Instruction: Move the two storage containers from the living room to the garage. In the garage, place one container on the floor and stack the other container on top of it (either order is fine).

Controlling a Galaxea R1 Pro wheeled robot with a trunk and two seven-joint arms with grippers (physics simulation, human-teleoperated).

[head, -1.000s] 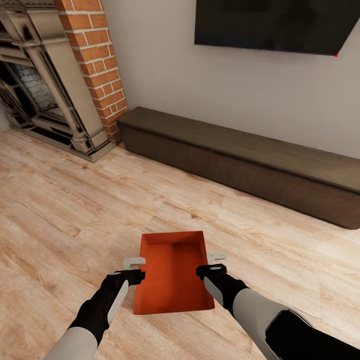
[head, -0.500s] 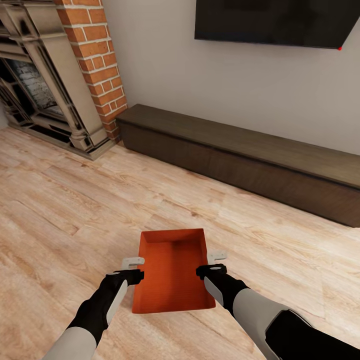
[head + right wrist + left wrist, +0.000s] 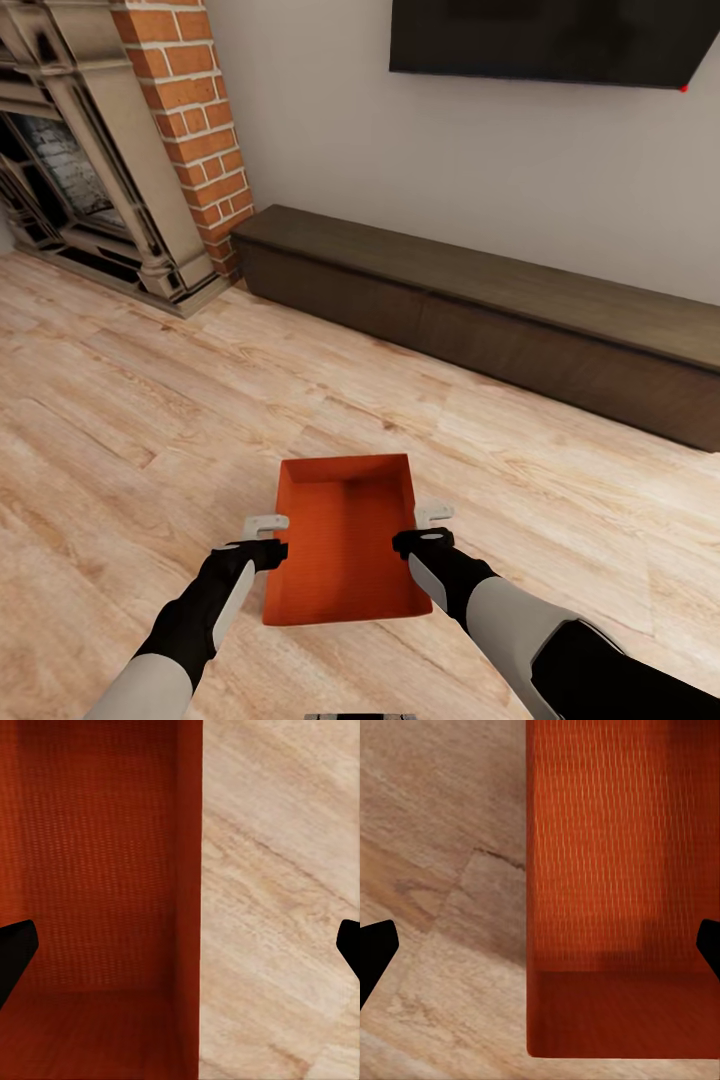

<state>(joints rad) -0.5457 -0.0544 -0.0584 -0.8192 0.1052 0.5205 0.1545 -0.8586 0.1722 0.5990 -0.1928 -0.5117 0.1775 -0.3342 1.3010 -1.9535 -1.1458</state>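
One orange-red storage container [image 3: 345, 540] sits between the two arms, over the light wood plank floor [image 3: 130, 420] of the living room, its open top facing up. Its long axis runs straight away from the robot, the far short end pointing toward the low dark cabinet [image 3: 480, 310] along the wall. The left gripper [image 3: 267, 537] straddles the container's left long wall, and the right gripper [image 3: 427, 528] straddles its right long wall; each pair of jaws is spread wide around a wall, not pinching it. Whether the container rests on the planks or hangs above them cannot be told. Against the picture a second ago, the brick fireplace [image 3: 130, 150], cabinet and TV [image 3: 540, 40] sit slightly higher, so the camera has shifted; the container stays between the grippers.
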